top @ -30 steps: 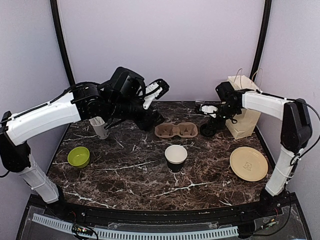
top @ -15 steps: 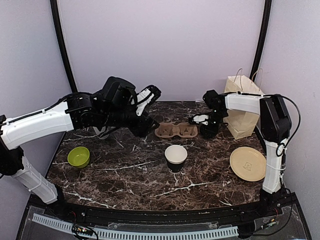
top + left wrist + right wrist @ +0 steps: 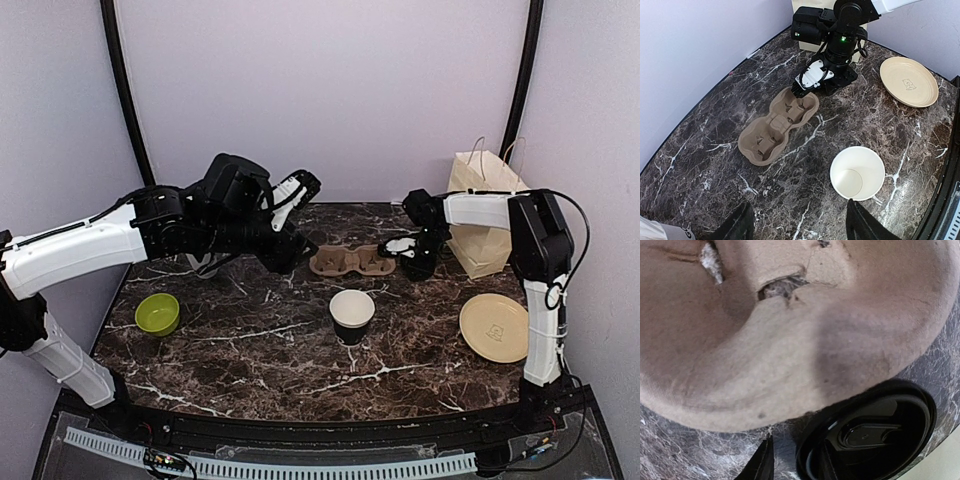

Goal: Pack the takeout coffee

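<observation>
The takeout coffee cup [image 3: 352,315] [image 3: 857,172] stands upright, lidless and empty, at mid-table. Its black lid [image 3: 875,435] [image 3: 418,263] lies flat on the marble, against the right end of the brown pulp cup carrier [image 3: 352,261] [image 3: 777,125] [image 3: 790,340]. My right gripper [image 3: 795,465] [image 3: 405,248] is down at the lid with its jaws a little apart, one finger outside the rim and one inside, with a gap still showing. My left gripper [image 3: 802,225] [image 3: 300,185] hovers open and empty above the table's back left, looking down on carrier and cup.
A paper bag [image 3: 483,215] stands at the back right behind the right arm. A tan plate [image 3: 497,327] [image 3: 908,80] lies front right. A lime-green bowl [image 3: 157,313] sits front left. The left arm hides most of a pale cup [image 3: 205,264].
My right gripper has come almost straight down to the lid by the carrier, its jaws narrowing. The left arm dropped slightly a second ago and has held still since.
</observation>
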Controlling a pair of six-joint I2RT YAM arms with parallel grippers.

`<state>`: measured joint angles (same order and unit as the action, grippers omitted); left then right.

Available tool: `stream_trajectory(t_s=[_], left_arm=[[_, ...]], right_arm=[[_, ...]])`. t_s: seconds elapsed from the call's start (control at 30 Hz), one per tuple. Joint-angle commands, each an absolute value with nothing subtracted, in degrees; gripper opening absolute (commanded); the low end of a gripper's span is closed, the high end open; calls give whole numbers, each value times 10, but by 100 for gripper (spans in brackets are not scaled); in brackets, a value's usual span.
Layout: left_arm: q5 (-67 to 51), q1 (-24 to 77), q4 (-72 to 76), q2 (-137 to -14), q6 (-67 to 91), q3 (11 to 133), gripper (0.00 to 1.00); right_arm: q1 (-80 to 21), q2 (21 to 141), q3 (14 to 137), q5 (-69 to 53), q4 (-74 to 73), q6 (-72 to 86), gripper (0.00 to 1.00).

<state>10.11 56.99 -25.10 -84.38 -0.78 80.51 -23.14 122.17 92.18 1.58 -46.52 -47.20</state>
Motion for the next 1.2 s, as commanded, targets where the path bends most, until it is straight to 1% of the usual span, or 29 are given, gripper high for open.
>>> stream_trajectory(t_s=[0.0, 0.23, 0.37, 0.47, 0.57, 0.63, 0.67, 0.7, 0.73, 0.77, 0.87, 0.93, 1.0, 1.17], left_arm=[[104, 567, -242, -830, -2, 796, 65], [102, 567, -235, -837, -7, 802, 66], [106, 567, -221, -841, -14, 806, 66], [109, 567, -193, -840, -26, 795, 66], [103, 567, -117, -829, -61, 763, 67], [89, 567, -19, -806, -91, 712, 71], [83, 567, 61, -787, -101, 670, 77], [75, 567, 97, -777, -117, 650, 80], [72, 566, 166, -762, -123, 614, 85], [63, 567, 196, -758, -140, 601, 86], [28, 565, 310, -765, -168, 559, 89], [-52, 564, 377, -778, -178, 540, 95], [-96, 564, 437, -792, -166, 527, 98], [-146, 564, 486, -812, -145, 528, 97]], right_arm=[[-226, 1225, 934, 20, -461, -453, 24], [-209, 1211, 932, 2, -458, -430, 6], [-207, 1173, 915, -34, -467, -413, 0], [-207, 1113, 896, -104, -486, -388, 0], [-209, 1043, 883, -228, -511, -364, 0], [-212, 1001, 875, -338, -522, -354, 0], [-216, 983, 871, -391, -526, -354, 0], [-222, 967, 866, -433, -526, -351, 0], [-229, 949, 862, -472, -527, -350, 0], [-237, 937, 858, -502, -529, -352, 0], [-257, 918, 858, -570, -541, -360, 1], [-265, 915, 871, -608, -560, -368, 1], [-269, 916, 889, -660, -580, -373, 2], [-274, 909, 896, -728, -601, -379, 3]])
